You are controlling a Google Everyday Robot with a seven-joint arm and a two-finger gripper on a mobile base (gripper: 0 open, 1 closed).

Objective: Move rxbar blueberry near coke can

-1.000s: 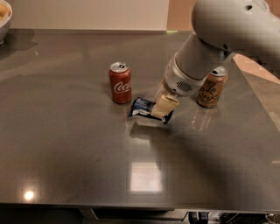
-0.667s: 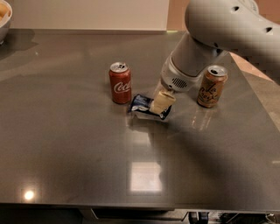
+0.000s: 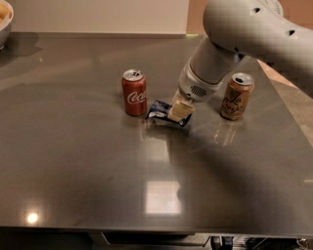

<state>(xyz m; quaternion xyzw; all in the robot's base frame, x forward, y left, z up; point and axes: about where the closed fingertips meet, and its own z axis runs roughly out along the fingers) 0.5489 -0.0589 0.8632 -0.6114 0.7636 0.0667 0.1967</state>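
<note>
While the gripper releases the rxbar blueberry beside the coke can, table edges lie distant.

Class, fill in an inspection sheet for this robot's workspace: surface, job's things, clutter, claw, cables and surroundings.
Surface: grey glossy table, with light glare near the front edge.
Job's things: rxbar blueberry sits just right of the upright coke can; whether they touch cannot be told.
Clutter: upright tan-brown can further right; bowl at the far left corner, partly out of view.
Claw: claw opening over the bar's right end; arm reaches in from the upper right.
Cables: nothing seen.
Surroundings: pale wall behind the table.
</note>
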